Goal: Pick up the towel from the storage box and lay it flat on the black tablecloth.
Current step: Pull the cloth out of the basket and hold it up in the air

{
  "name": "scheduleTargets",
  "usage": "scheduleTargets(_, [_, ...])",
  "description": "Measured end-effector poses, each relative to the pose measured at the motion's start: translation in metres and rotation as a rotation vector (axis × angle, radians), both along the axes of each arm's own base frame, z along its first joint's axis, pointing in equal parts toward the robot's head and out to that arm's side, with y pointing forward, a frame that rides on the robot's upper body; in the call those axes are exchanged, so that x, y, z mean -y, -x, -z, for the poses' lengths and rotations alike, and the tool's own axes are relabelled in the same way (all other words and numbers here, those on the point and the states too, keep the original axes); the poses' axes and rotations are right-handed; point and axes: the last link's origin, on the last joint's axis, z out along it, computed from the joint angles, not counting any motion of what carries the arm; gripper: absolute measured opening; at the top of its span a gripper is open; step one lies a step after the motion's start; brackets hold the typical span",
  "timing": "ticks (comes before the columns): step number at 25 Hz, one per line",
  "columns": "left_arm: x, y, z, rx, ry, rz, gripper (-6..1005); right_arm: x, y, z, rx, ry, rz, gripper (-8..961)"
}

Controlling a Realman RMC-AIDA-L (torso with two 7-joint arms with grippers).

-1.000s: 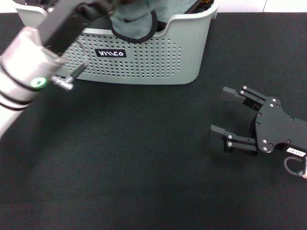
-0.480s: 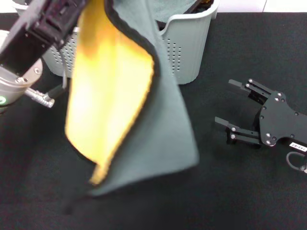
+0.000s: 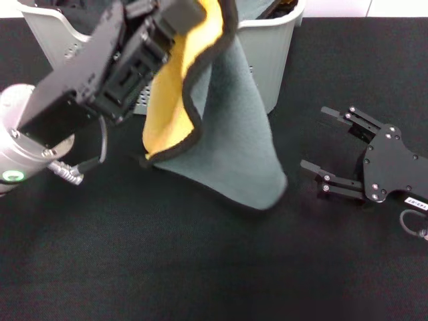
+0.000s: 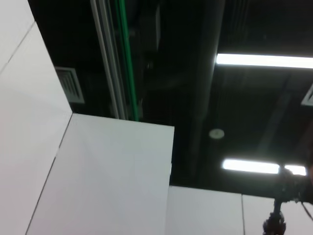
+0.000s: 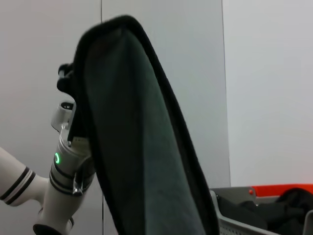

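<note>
Left gripper raised in front of the storage box, clamped on the top edge of the towel; the pinch itself is partly buried in cloth, so the grip reads as closed, probably on a bunched corner. Towel hangs with its long axis near vertical, yellow face folded toward the left arm, grey face toward the right; lower hem just touching or just above the black tablecloth. Right gripper hovers well to the right above the tablecloth, fingers spread wide, holding nothing, nearer the free hanging edge. Bare cloth lies forward of the box for spreading.
</note>
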Motion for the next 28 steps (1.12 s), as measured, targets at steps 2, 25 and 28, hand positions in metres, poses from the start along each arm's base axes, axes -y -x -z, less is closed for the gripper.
scheduleTargets(2, [0.001,0.003,0.002,-0.007,-0.012,-0.011,3,0.001,0.001,-0.001,0.0,-0.004,-0.011,870])
scheduleTargets(25, [0.002,-0.017,0.024,-0.283,0.098,0.251,1,0.016,0.018,-0.024,-0.149,-0.122,-0.199,870])
scheduleTargets(28, [0.002,-0.024,0.025,-0.309,0.116,0.299,1,0.02,0.02,-0.031,-0.185,-0.147,-0.232,870])
